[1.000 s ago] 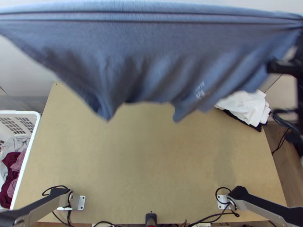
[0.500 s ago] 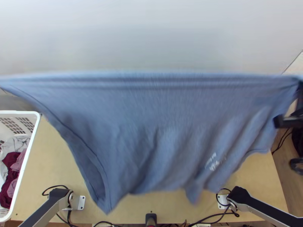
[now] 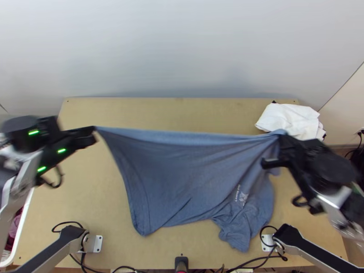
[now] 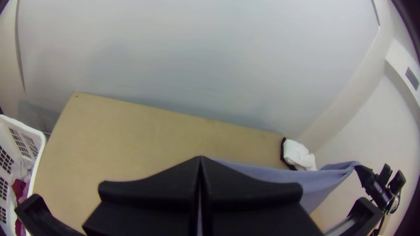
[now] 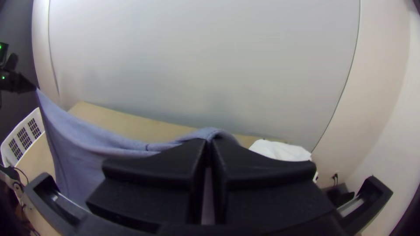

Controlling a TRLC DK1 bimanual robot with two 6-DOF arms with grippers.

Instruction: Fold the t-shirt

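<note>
Over the light wooden counter (image 3: 91, 186), your left end effector (image 4: 200, 158) & right end effector (image 5: 209, 142) pinch the blue fabric t-shirt (image 3: 173, 177), edge stretched btwn them, lower part rumpled. Overpull: corner prob slips. Lower w/ slack: creases prob get trapped.

A light wooden desk (image 3: 182, 113); at its far right corner a bunched white cloth (image 3: 289, 119) over a black cloth (image 4: 283, 150); the blue t-shirt's (image 3: 245, 214) rumpled lower part seems to rest nearer; metal base plates (image 3: 98, 244) by the near edge
</note>
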